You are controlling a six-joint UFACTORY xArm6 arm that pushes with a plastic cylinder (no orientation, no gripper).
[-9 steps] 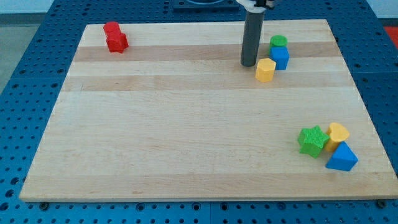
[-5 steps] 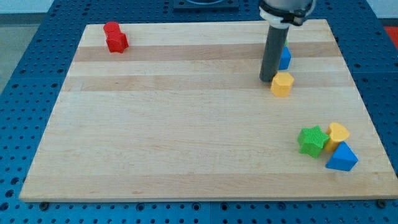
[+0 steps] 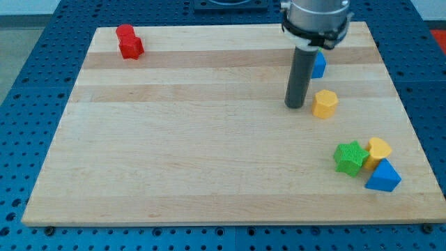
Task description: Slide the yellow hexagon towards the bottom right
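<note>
The yellow hexagon [image 3: 325, 103] lies on the wooden board [image 3: 195, 139] in the right half, above the middle. My tip [image 3: 295, 106] rests on the board just left of the hexagon, with a small gap between them. The dark rod rises from it and hides part of a blue block [image 3: 318, 64] behind it at the view's top right.
A red block [image 3: 129, 41] sits at the board's top left. Near the bottom right corner a green star-shaped block [image 3: 350, 157], a yellow block [image 3: 379, 148] and a blue triangular block [image 3: 383, 176] stand close together.
The yellow hexagon has slid down and to the right, away from the blue block. My tip followed it down and now stands slightly left of it. The green block by the blue one is hidden.
</note>
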